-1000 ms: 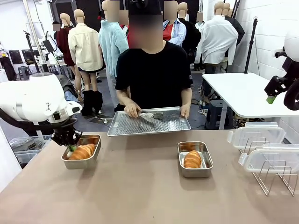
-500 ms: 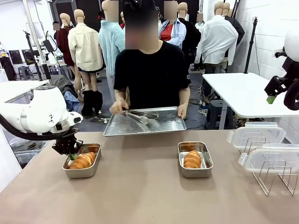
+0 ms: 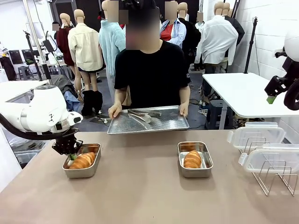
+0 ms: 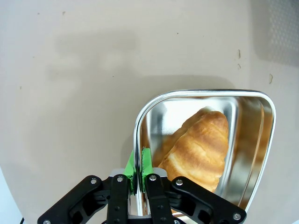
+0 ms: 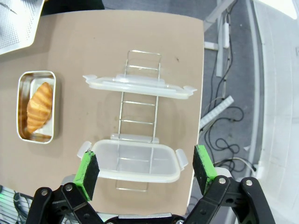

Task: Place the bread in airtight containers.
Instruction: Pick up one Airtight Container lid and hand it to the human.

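Two croissants lie in two steel containers. The left croissant point(image 3: 83, 160) point(image 4: 201, 147) lies in the left container point(image 3: 80, 173) point(image 4: 261, 140). My left gripper point(image 3: 71, 153) point(image 4: 138, 163) is shut on that container's rim, with the green pads pinching the steel wall. The right croissant point(image 3: 192, 159) point(image 5: 38, 106) rests in the right container point(image 3: 196, 173) point(image 5: 37, 140) at mid-table. My right gripper point(image 3: 275, 95) point(image 5: 145, 168) hangs high at the right, open, with nothing between its fingers. Beneath it lie two clear lids point(image 3: 256, 135) point(image 5: 139, 84), the nearer lid point(image 3: 268, 159) point(image 5: 134, 161) closest to me.
A wire rack point(image 3: 273, 176) point(image 5: 140, 112) lies under the lids at the table's right edge. At the far side a person holds a perforated steel tray point(image 3: 163, 125) with metal tongs point(image 3: 142, 114) on it. A white table point(image 3: 247, 93) stands behind at the right.
My left gripper has lowered the left container with its croissant onto the table. The person has shifted the perforated tray slightly. The right arm has stayed still.
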You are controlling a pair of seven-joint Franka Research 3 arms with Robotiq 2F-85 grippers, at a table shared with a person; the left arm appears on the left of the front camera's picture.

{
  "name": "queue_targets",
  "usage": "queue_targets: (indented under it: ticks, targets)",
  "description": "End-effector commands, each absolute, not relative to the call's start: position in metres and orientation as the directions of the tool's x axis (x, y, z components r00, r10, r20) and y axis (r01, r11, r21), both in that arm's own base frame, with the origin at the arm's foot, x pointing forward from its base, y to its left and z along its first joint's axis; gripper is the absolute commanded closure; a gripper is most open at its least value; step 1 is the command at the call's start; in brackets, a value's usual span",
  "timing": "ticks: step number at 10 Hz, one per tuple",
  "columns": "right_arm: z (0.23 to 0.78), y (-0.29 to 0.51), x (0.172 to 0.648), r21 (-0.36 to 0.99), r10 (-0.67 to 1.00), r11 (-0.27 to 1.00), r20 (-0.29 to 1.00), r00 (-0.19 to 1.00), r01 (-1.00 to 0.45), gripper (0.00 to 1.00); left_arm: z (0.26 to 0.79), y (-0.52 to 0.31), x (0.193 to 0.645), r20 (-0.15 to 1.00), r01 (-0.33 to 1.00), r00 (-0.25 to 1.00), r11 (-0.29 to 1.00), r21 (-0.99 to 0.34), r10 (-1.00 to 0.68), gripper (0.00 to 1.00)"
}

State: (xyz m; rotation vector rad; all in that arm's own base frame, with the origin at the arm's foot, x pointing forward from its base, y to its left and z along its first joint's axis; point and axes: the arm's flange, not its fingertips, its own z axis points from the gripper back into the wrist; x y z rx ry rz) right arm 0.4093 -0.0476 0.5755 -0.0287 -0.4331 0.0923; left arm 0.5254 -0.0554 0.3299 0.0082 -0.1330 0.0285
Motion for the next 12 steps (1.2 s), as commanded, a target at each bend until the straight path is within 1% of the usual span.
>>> queue_targets:
  ticks: [1,3,4,5,8,9,11,12]
  targets:
    - [0.576,-0.046,0.412,-0.055,0.085,0.996,0.416,0.906,-0.068,0.00,0.334,-0.052,0.527,0.120,-0.019,0.993,0.999,0.039,0.014,1.00]
    - [0.576,-0.046,0.412,-0.055,0.085,0.996,0.416,0.906,-0.068,0.00,0.343,-0.049,0.528,0.129,-0.031,0.991,0.999,0.036,0.026,0.60]
    - [0.576,-0.046,0.412,-0.055,0.085,0.996,0.416,0.906,-0.068,0.00,0.347,-0.048,0.529,0.137,-0.038,0.990,0.999,0.039,0.032,0.42]
    - [0.576,-0.046,0.412,-0.055,0.085,0.996,0.416,0.906,-0.068,0.00,0.354,-0.045,0.529,0.147,-0.046,0.988,0.998,0.034,0.040,0.28]
    - [0.576,-0.046,0.412,-0.055,0.085,0.996,0.416,0.906,-0.068,0.00,0.408,-0.034,0.520,0.211,-0.015,0.977,1.000,-0.005,0.016,0.28]
    - [0.576,-0.046,0.412,-0.055,0.085,0.996,0.416,0.906,-0.068,0.00,0.433,-0.025,0.515,0.234,0.026,0.972,1.000,-0.012,-0.022,0.28]
    - [0.576,-0.046,0.412,-0.055,0.085,0.996,0.416,0.906,-0.068,0.00,0.472,0.001,0.503,0.283,0.051,0.957,0.998,0.029,-0.057,0.28]
    - [0.576,-0.046,0.412,-0.055,0.085,0.996,0.416,0.906,-0.068,0.00,0.484,0.019,0.499,0.297,0.047,0.953,0.999,0.028,-0.053,0.28]
